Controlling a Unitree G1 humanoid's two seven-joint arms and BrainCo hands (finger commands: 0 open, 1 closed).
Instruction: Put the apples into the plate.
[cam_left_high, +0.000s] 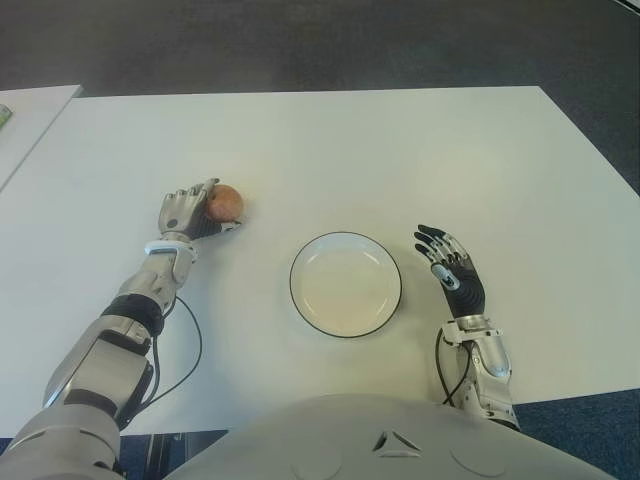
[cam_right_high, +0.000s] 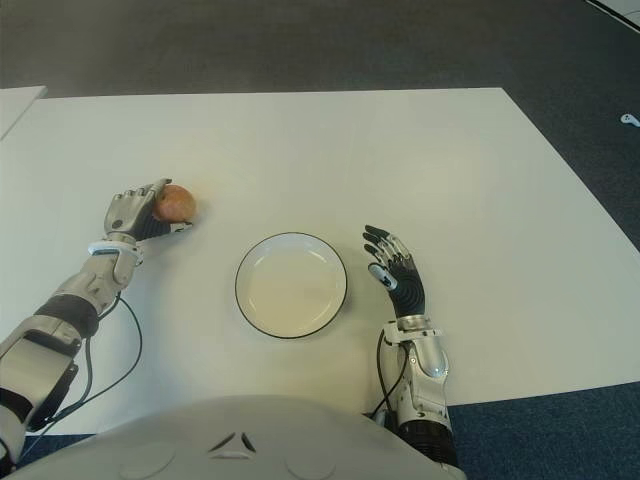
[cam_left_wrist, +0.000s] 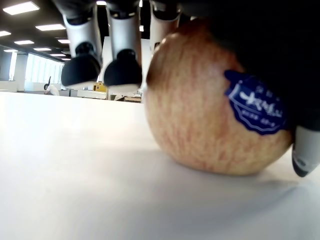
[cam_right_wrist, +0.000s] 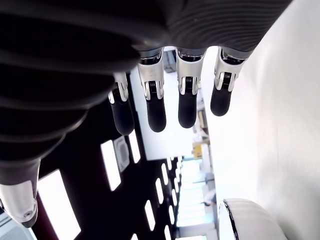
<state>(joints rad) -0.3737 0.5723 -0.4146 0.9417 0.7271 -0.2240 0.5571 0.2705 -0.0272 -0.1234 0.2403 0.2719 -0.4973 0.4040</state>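
apple (cam_left_high: 226, 202): on table, left of plate (cam_left_high: 345, 284), blue sticker
left hand (cam_left_high: 186, 213): fingers curled round apple, apple sits on tabletop
right hand (cam_left_high: 452, 270): fingers spread, holds nothing, just right of plate
table (cam_left_high: 400, 150): white, wide bare area beyond plate; dark carpet past edges

The only lettering anywhere is on a small dark-blue sticker (cam_left_wrist: 256, 109) stuck to the side of the apple (cam_left_wrist: 210, 100), seen close up from the left wrist. It carries pale characters in a couple of short lines, but they are too small and blurred to read. Nothing else near the apple bears any text, number or sign.
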